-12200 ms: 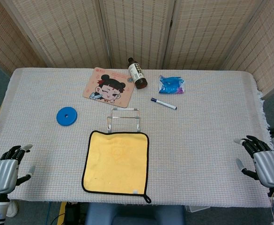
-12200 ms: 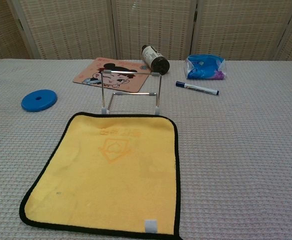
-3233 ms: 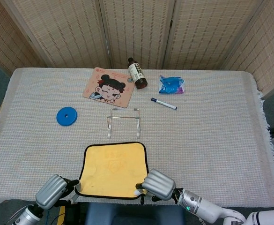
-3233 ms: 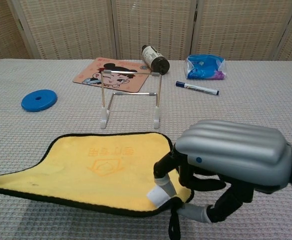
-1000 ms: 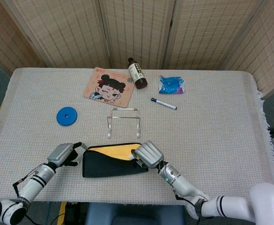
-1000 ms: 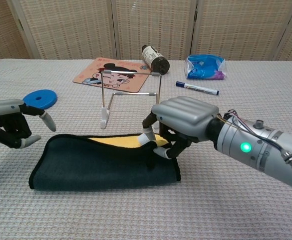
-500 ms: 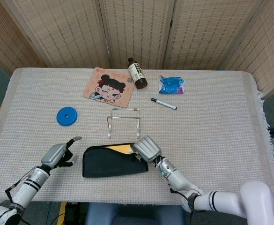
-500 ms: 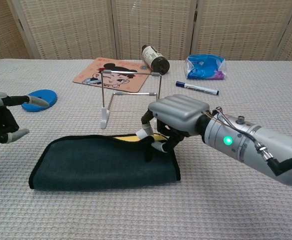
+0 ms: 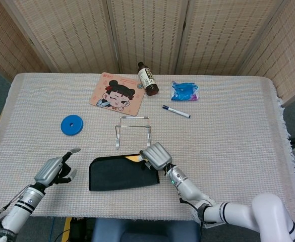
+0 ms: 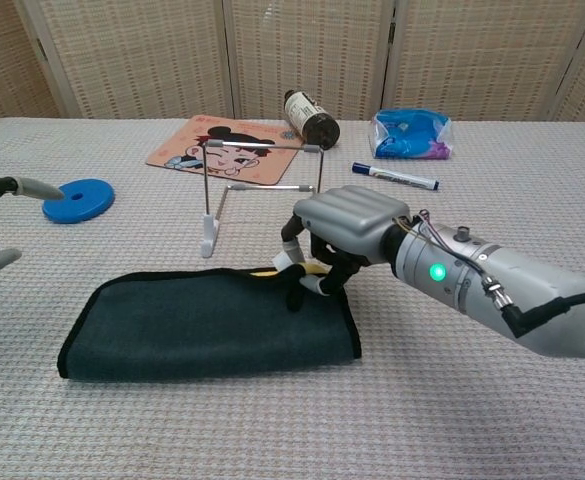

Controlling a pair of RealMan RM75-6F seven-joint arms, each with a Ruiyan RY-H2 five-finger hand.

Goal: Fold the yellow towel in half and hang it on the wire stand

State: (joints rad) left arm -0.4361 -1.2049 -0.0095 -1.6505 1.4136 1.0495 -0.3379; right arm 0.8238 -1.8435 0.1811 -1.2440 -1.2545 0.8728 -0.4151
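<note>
A: Start at the hands – what are the two of them doing?

B: The right hand [image 10: 347, 238] sits at the far right corner of the folded yellow towel [image 10: 207, 325], its fingers curled down and pinching the towel's upper edge. The left hand [image 9: 53, 170] is well to the left of the towel, apart from it, holding nothing; one finger points out and the rest are loosely apart.

A: And the towel itself?

B: One towel, lying flat on the bench [image 9: 228, 146] near the front edge, just this side of the wire stand [image 10: 262, 190]. It is doubled over, so nearly all you see is the dark back with its black border. Only a thin sliver of yellow peeks out along the far edge, right under the right hand's fingers.

A: How many of everything else?

B: One wire stand, upright, with nothing hung on it, near the towel but not touching. Beyond it, one cartoon mat [image 9: 116, 94] lying flat, one brown bottle [image 9: 147, 78] on its side at the mat's right, one blue packet [image 9: 184, 91] further right, and one marker [image 9: 176, 111] nearer than the packet. One blue disc [image 9: 72, 124] lies to the left, far side of the left hand. A woven folding screen [image 9: 147, 30] stands behind the bench
</note>
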